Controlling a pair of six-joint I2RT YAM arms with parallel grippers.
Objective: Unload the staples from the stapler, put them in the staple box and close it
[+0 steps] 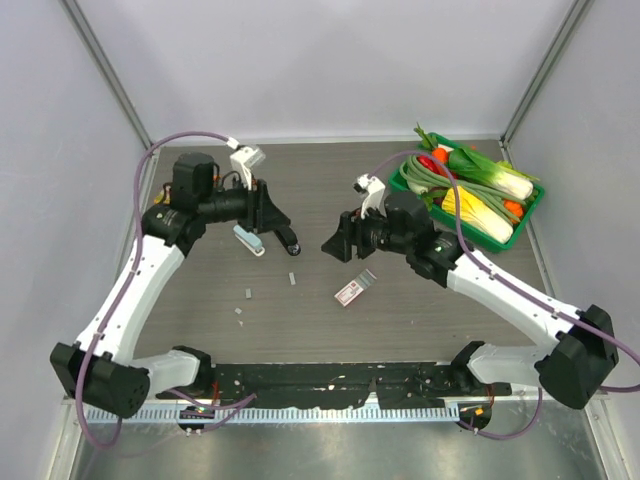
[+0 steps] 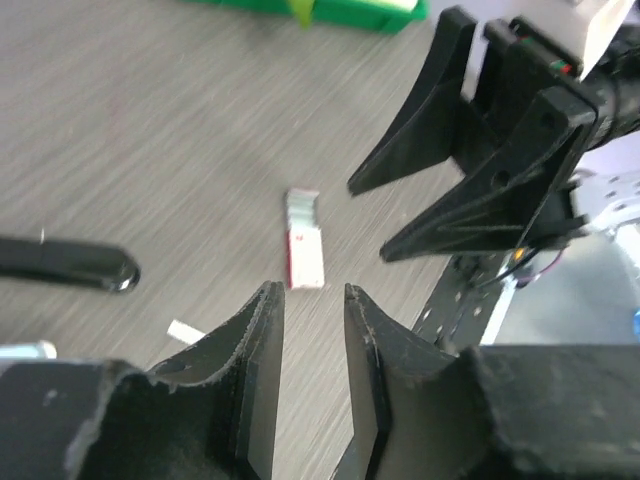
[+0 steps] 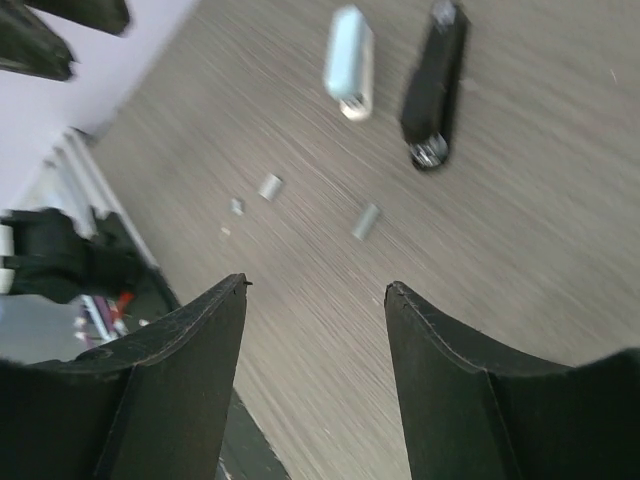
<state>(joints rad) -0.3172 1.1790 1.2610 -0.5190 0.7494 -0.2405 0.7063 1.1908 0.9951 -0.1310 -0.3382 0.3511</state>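
- Nearest on bench (image 1: 400,330): loose staples (image 1: 247,293), apparently emptied out, well apart from pink-and-white box (image 1: 350,292)
- Further back: two separate staplers lying side by side, blue one beside black one
- Beside staplers: left claw (image 2: 310,295) slightly apart, empty; right claw (image 3: 315,285) wide apart, empty, facing across

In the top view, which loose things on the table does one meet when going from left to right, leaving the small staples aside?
pale blue stapler → black stapler → pink-and-white box → green vegetable tray
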